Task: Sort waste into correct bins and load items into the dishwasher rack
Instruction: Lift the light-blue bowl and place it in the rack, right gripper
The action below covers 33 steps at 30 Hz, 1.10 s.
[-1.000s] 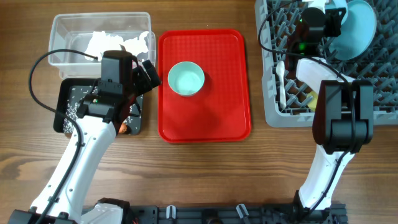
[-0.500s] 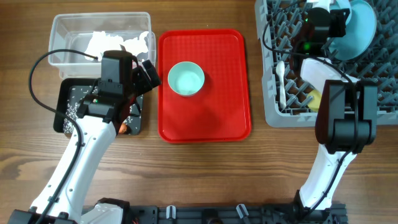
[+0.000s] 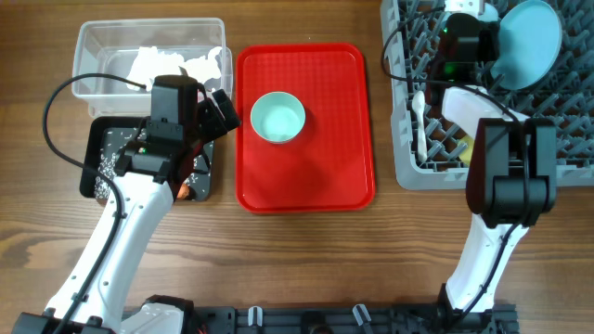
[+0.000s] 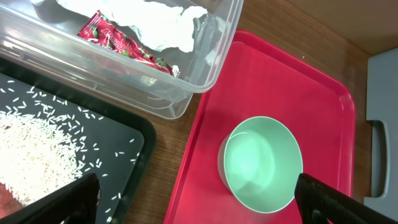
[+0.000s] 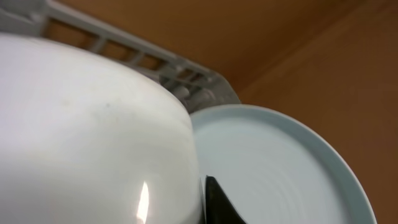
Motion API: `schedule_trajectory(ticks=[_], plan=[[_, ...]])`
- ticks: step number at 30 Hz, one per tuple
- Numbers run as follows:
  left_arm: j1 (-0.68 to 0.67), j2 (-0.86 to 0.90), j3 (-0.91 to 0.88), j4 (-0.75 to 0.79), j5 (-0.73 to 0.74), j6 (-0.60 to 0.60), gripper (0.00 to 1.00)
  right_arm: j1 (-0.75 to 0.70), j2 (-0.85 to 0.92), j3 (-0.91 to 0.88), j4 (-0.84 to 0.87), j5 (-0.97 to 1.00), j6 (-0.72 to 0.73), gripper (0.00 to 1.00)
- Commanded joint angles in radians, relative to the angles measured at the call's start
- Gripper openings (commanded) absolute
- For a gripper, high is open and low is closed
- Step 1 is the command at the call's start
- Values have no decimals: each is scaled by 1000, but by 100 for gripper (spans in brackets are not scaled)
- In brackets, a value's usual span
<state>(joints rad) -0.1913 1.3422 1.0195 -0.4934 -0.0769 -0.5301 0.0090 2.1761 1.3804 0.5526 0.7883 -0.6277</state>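
Standing on edge, plate [image 3: 534, 42] in rack [image 3: 408, 173], seemingly tilted

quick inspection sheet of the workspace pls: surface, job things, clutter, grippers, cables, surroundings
surface: wooden table, with a red tray in the middle
job's things: clear tub holds tissue and a red wrapper; black tray holds rice; bowl upright on the red tray; plate tilted on edge and spoon in the rack
clutter: nothing seen
grippers: left gripper open and empty, above the black tray's edge; right gripper at the rack, close to a pale bowl beside the plate, jaws not readable
cables: black cable loops off the left arm; second cable over the rack
surroundings: black rail at the near table edge
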Motion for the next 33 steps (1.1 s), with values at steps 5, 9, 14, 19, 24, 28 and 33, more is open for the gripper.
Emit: schedule_trajectory(ticks=[5, 9, 14, 19, 24, 28, 33], plan=[[5, -16, 7, 2, 9, -9, 100, 67, 8, -4, 88, 40, -28, 52], [5, -16, 7, 2, 8, -9, 100, 66, 8, -4, 86, 82, -27, 67], [5, -16, 7, 2, 8, -9, 100, 66, 8, -4, 86, 96, -23, 79], [5, -16, 7, 2, 8, -9, 100, 67, -4, -4, 86, 119, 14, 100], [5, -16, 7, 2, 8, -9, 100, 99, -28, -4, 87, 109, 56, 100], [5, -16, 7, 2, 8, -9, 100, 146, -42, -4, 86, 102, 95, 100], [5, -16, 7, 2, 8, -9, 100, 196, -74, -4, 80, 95, 188, 100]])
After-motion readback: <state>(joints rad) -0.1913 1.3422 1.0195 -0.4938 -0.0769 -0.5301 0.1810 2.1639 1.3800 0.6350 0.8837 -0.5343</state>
